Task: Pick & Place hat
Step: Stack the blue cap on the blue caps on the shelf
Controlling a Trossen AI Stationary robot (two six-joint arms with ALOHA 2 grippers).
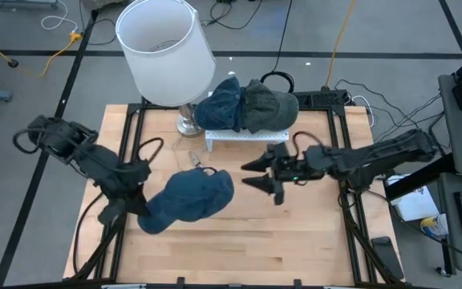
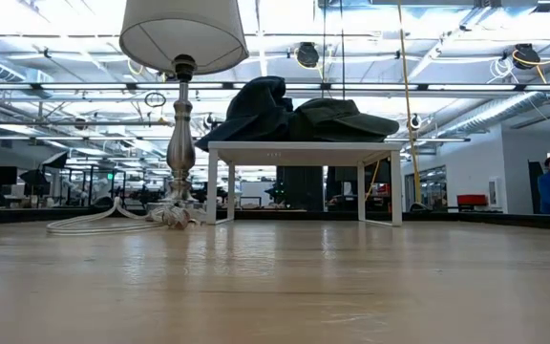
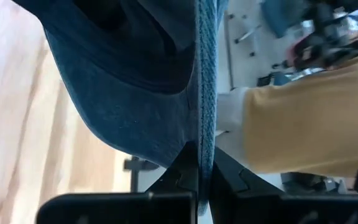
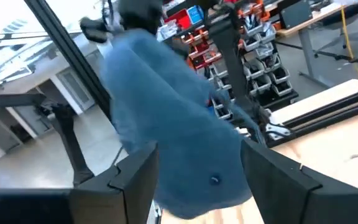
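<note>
Blue hat (image 1: 189, 199): brim edge pinched between closed left fingers (image 3: 185, 171), crown hanging clear above bench (image 1: 295, 241), likely for handover. Right fingers (image 1: 259, 174) spread wide, empty, just beside crown. Two hats stored on white stand (image 1: 243, 138).

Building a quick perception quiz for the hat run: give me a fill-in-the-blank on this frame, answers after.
1. The left tool is shut on the brim of the ____ hat.
2. The right tool is ____, its fingers pointing at that hat.
3. Two more hats, a blue one and a dark green one, lie on the small white ____.
4. Beside it stands a ____ with a white shade.

Missing words: blue; open; stand; lamp
</note>
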